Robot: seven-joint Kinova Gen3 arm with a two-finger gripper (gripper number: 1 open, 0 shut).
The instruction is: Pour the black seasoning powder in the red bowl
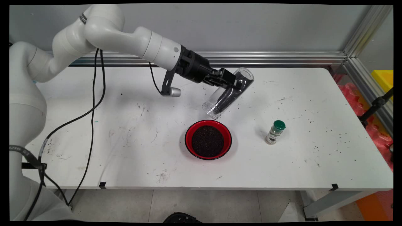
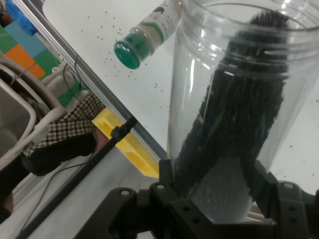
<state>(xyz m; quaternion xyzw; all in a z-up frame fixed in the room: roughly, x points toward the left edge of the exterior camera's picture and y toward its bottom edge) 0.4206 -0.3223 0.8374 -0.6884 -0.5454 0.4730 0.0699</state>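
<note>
One clear jar (image 1: 228, 93) of dark grains, tilted in pincer (image 1: 235, 84) above red bowl (image 1: 208, 139).

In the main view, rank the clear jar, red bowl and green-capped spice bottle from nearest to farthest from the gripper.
1. Clear jar: tilted, clamped in the gripper.
2. Red bowl: on the table below the jar's mouth.
3. Green-capped spice bottle: upright, right of the bowl.

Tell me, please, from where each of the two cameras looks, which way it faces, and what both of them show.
Main view: fixed above the table's near side, looking down across it to the wall; shows the white arm and its gripper.
Hand view: on the hand, looking along the gripper; only its black linkage and fingers show.
Shared: the tilted clear jar of dark grains in the gripper, and the green-capped shaker.
</note>
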